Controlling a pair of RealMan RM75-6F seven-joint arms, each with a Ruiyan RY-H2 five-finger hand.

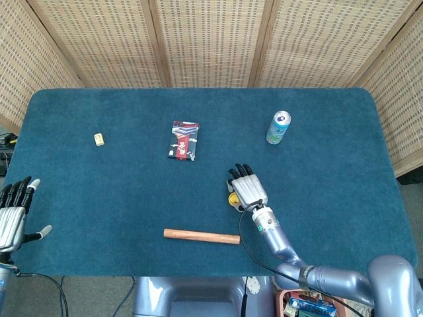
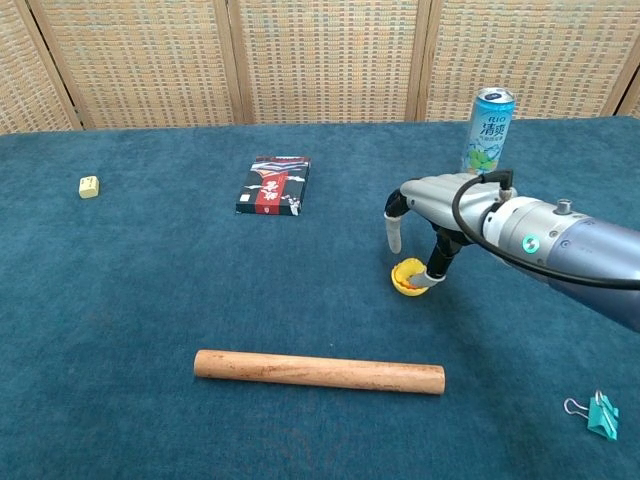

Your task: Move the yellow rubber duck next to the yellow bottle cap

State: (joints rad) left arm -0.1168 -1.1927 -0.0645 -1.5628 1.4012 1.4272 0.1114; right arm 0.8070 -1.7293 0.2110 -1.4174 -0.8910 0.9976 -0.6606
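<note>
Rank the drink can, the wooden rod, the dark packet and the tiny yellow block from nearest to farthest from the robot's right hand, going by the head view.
From the right hand:
1. Wooden rod, just below and to its left.
2. Drink can, beyond it, toward the table's back edge; the dark packet, up and left, is too close to the can to rank apart.
3. Tiny yellow block, far left.
</note>
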